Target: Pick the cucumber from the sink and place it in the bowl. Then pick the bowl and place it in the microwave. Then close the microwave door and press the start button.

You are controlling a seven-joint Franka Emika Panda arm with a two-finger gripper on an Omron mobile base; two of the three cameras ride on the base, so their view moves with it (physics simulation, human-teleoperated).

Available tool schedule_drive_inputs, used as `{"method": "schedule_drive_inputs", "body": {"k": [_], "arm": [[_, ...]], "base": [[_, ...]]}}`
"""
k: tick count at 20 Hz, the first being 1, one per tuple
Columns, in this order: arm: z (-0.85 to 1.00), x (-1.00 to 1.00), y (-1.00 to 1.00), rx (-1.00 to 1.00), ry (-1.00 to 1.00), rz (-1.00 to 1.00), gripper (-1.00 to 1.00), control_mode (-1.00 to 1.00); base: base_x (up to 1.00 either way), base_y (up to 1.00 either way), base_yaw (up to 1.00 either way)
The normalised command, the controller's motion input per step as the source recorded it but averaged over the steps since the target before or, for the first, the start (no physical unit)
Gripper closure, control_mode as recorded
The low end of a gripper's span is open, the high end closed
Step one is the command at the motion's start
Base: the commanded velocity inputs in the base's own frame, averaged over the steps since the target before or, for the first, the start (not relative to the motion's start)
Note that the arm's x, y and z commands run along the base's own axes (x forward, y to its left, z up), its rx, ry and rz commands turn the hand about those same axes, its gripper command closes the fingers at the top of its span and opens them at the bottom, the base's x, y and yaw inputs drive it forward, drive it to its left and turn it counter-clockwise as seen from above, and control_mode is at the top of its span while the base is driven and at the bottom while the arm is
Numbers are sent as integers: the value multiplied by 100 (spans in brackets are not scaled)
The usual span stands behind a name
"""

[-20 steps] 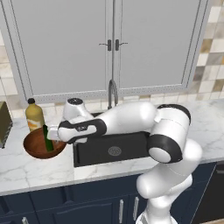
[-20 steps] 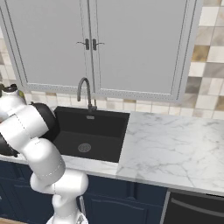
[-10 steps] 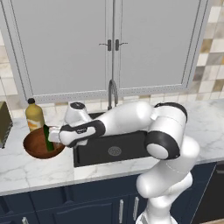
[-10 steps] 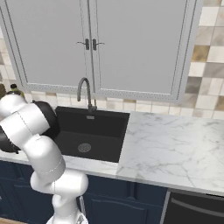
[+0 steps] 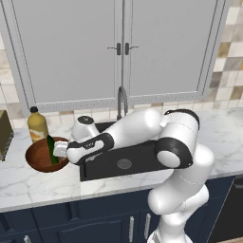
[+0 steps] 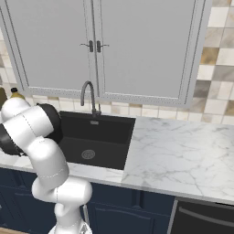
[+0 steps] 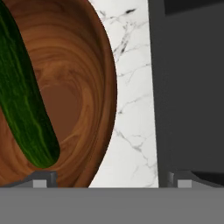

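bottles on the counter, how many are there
1. The bottle stands on the counter just behind the bowl, left of the sink. Others could be hidden behind the arm.

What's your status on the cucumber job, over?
Hand open beside bowl. Cucumber lies in bowl, released. Bottle behind bowl; path clear.

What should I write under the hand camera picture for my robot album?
Open gripper over the rim of the wooden bowl, with the cucumber lying inside, next to the black sink.
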Motion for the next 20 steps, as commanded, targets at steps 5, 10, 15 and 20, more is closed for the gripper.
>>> {"method": "schedule_drive_inputs", "body": {"k": [5, 10, 15, 20], "arm": [[-4, 8, 12, 0, 0, -3, -100, -100], [0, 10, 31, 0, 0, -5, -100, -100], [-2, 13, 29, 0, 0, -3, 100, -100], [6, 0, -8, 0, 0, -2, 100, -100]], "base": [[0, 0, 0], [0, 0, 0], [0, 0, 0], [0, 0, 0]]}}
